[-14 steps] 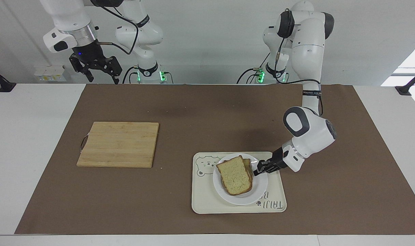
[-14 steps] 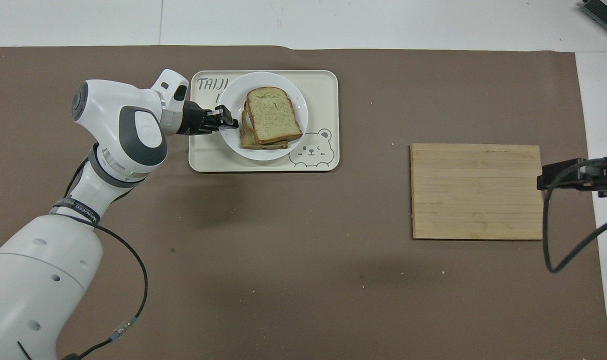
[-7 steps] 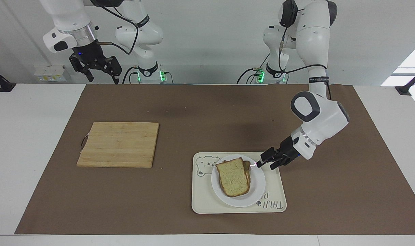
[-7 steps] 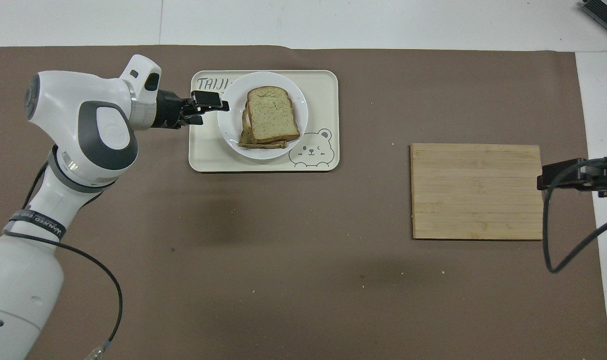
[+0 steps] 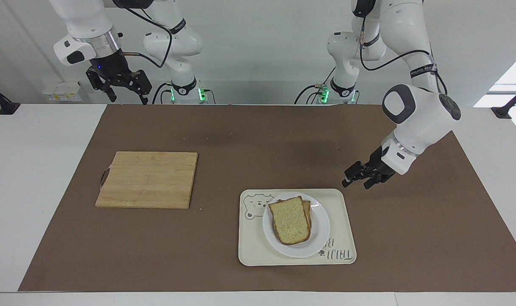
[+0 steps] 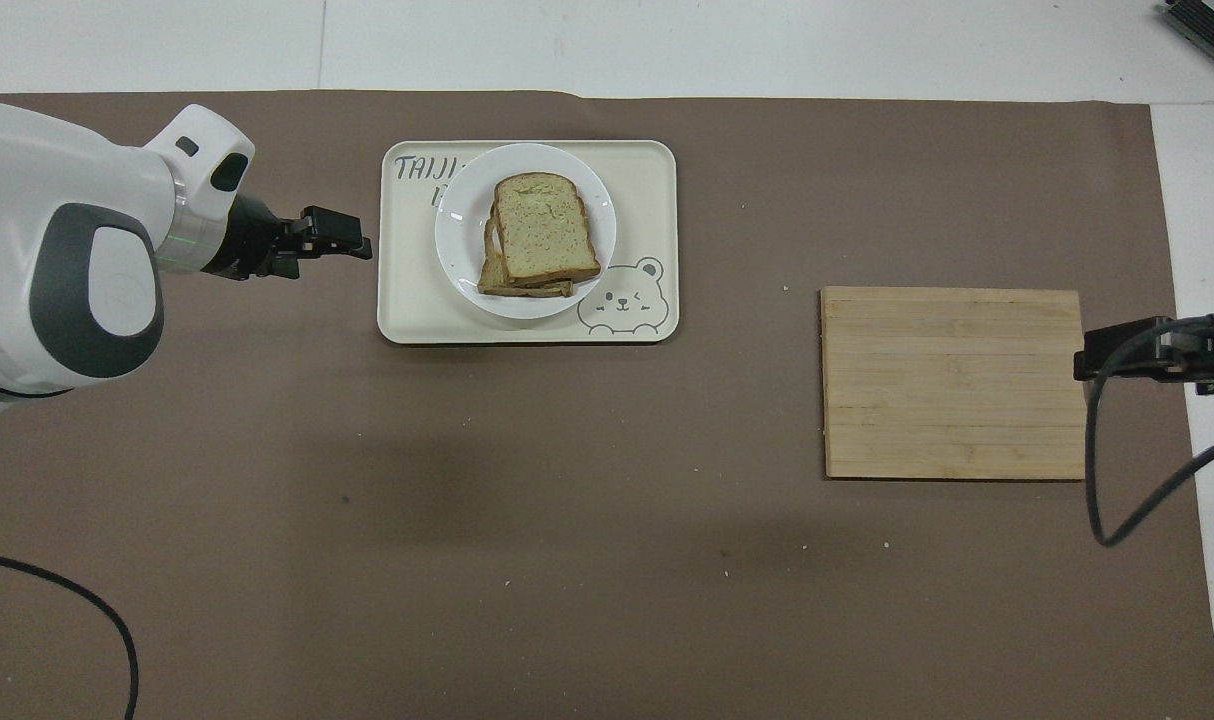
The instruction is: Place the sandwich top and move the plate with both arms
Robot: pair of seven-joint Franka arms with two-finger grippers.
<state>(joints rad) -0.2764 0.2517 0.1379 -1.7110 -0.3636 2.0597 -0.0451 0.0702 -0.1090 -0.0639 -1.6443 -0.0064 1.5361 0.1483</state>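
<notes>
The sandwich top [image 5: 290, 219] [image 6: 545, 228] lies flat on a stack of bread on the white plate [image 5: 321, 229] [image 6: 457, 250]. It is a pale speckled slice with a brown crust, and nothing touches it. My left gripper [image 5: 356, 183] [image 6: 342, 250] hangs open and empty over the brown mat, just off the tray's corner toward the left arm's end. My right gripper [image 5: 123, 94] [image 6: 1097, 360] waits raised and open, holding nothing, by the cutting board's edge at the right arm's end.
The plate sits on a cream tray [image 5: 253, 250] [image 6: 407, 310] with a bear drawing. A wooden cutting board [image 5: 147, 178] [image 6: 952, 380] lies on the mat toward the right arm's end. The brown mat [image 5: 258, 140] covers most of the table.
My left gripper opened, let go of the bread slice on the plate, and drew back off the tray, rising toward the left arm's end. The right arm stayed still.
</notes>
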